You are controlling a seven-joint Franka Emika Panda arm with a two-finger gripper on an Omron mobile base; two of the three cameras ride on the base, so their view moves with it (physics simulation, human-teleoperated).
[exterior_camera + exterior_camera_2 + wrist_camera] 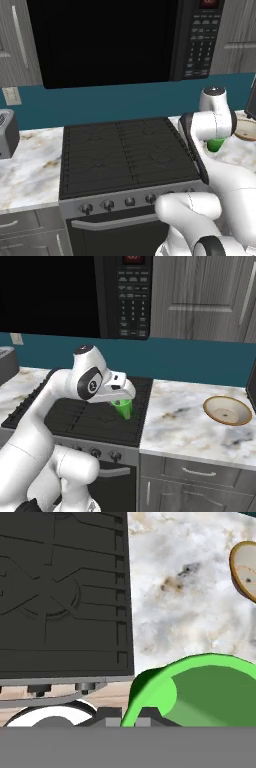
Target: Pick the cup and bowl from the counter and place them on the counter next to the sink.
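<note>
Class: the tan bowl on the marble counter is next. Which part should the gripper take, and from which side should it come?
Take the bowl by its thin rim, coming down from above. It sits upright, wide and shallow, likely too broad for the jaws to span. The near rim faces bare counter. The gripper must first put down the cup.

Light is even and flat in all three views, as in a render, with no clear source. The counter [185,416] is bright and its marble veins read soft and smeared. The microwave [115,40] at the top of both base views is nearly pure black, its detail lost. The stovetop [60,592] is dark but its grates stay legible. Shadows are faint; a slight dark patch under the bowl [227,410] may be one. In the hand view the cup [200,689] at lower right is oversized and soft-edged.
</note>
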